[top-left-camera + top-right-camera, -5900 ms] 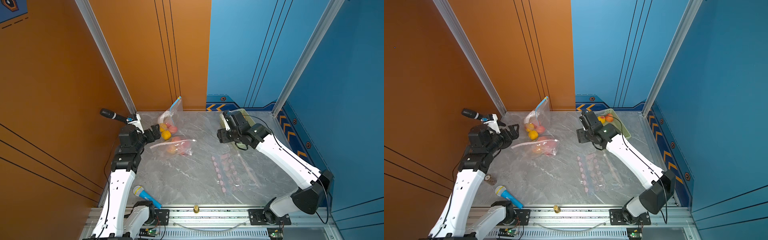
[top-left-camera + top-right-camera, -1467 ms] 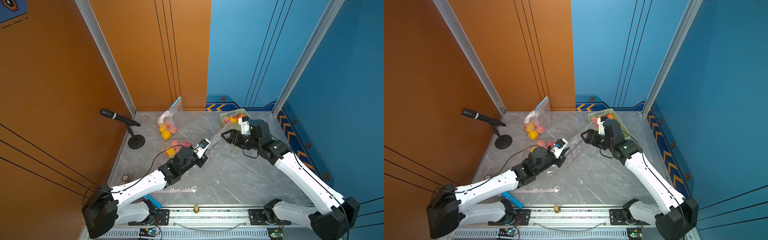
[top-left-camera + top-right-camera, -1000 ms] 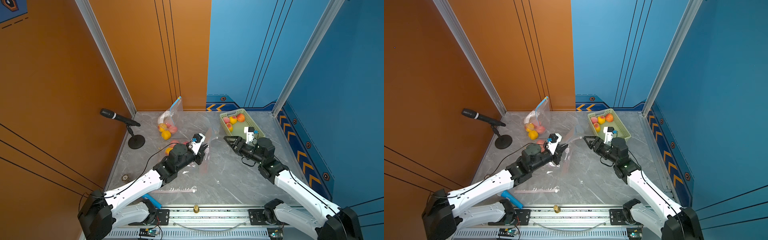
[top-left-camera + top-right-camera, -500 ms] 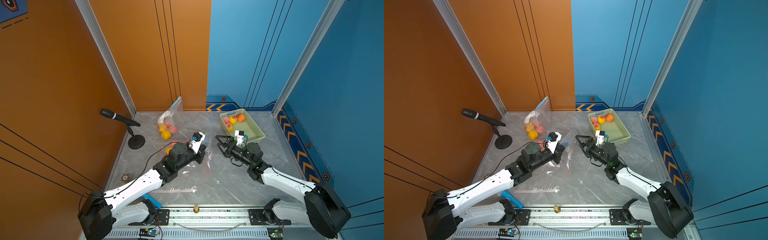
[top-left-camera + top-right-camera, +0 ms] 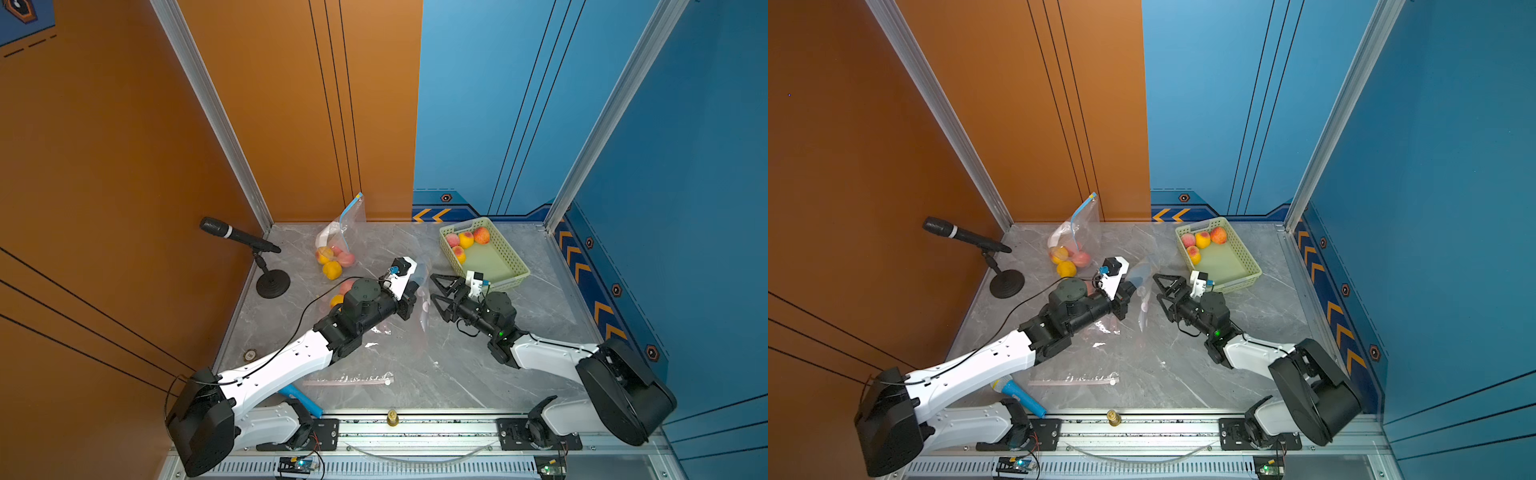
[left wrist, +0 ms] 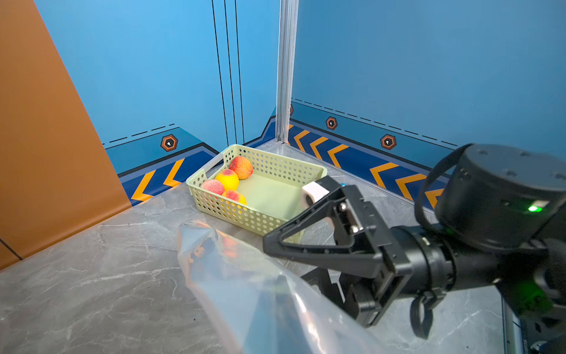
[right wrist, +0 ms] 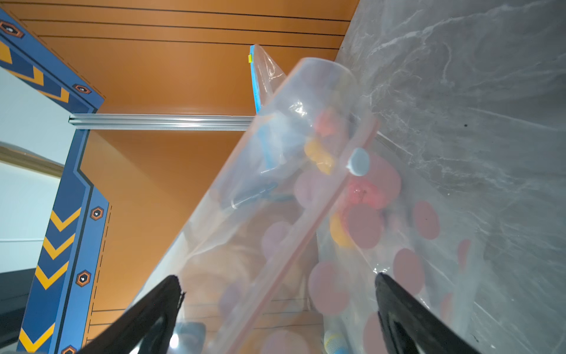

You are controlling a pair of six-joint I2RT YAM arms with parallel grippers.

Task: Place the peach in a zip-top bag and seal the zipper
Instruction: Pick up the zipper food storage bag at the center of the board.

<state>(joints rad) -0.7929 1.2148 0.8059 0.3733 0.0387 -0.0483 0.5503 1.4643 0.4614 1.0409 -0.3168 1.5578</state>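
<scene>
Here the left arm [image 5: 291,361] reaches high over the table [image 5: 457,374], bent sharply at the elbow. The left gripper [image 5: 415,293] is closed on one edge of the zip-top bag [image 5: 1144,301], a clear film with pink dots hanging between the two grippers. The right arm [image 5: 548,357] is folded at the elbow. The right gripper [image 5: 434,286] points at the bag, jaws spread wide and empty, just short of the film.

The left fingertips are visible at the film's edge in both top views. Whether the zipper is open cannot be told.

Four peaches [image 5: 466,239] lie in one green basket [image 5: 511,266] just beyond the right gripper. Beyond the left gripper a second bag [image 5: 332,259] holds three fruits. Two more fruits [image 5: 347,286] are partly hidden behind the left arm. A third bag [image 5: 349,378] lies flat under the left arm.
</scene>
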